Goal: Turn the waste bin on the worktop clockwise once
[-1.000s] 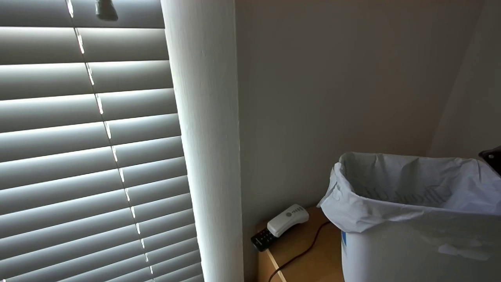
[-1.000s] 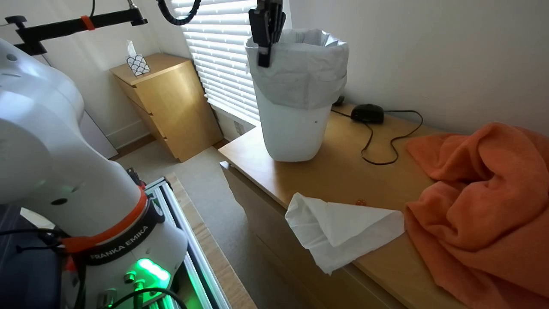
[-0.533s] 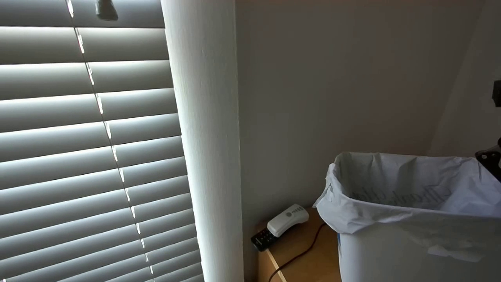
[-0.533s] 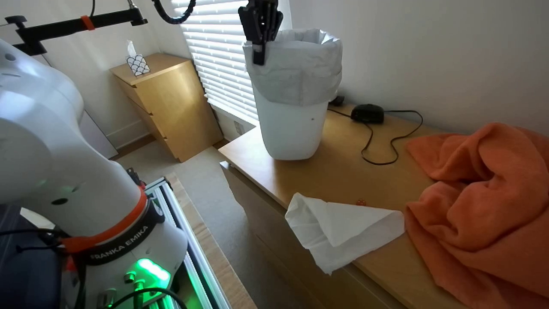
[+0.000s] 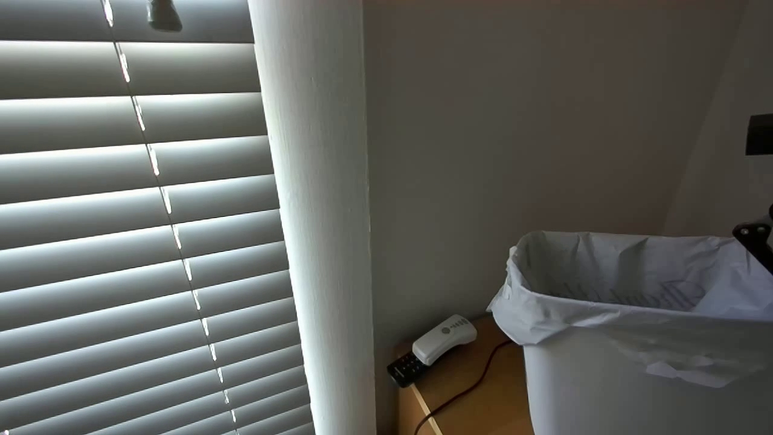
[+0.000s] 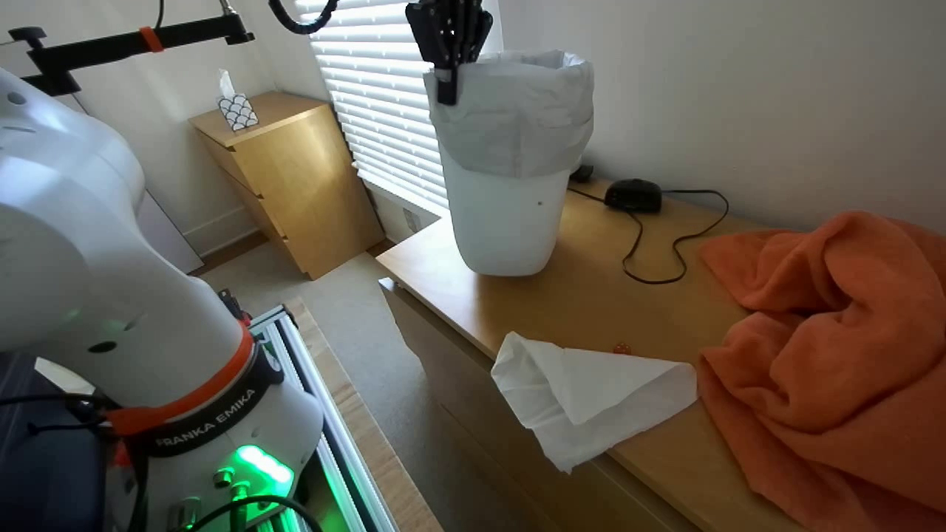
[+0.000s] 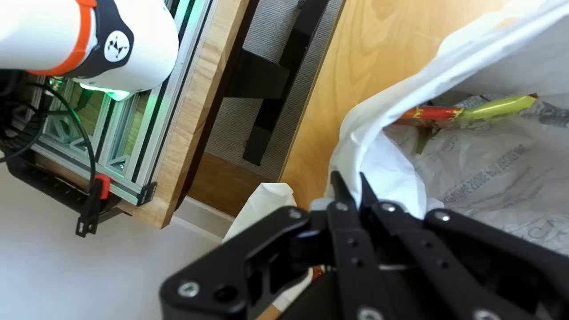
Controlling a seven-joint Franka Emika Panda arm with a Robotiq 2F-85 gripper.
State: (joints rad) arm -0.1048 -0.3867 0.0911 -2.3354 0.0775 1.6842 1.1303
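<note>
Pinching the rim of a tall white plastic waste bin (image 6: 502, 229), draped with a crinkled white bag liner (image 6: 532, 133), the black two-fingered claw (image 7: 350, 178) holds it from above. Below the claw, the bin appears to rest on a brown wooden surface (image 6: 576, 303).

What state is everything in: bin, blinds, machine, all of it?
Waste bin: open, colourful litter inside.
Bag liner: folded down outside the bin.
Jaws: clamped on bin and liner.
Blinds: lowered, light leaking through.
Base light: lit green.
Orange cloth: crumpled.
White sheet: folded, partly off the worktop.
White remote: atop a black one.
</note>
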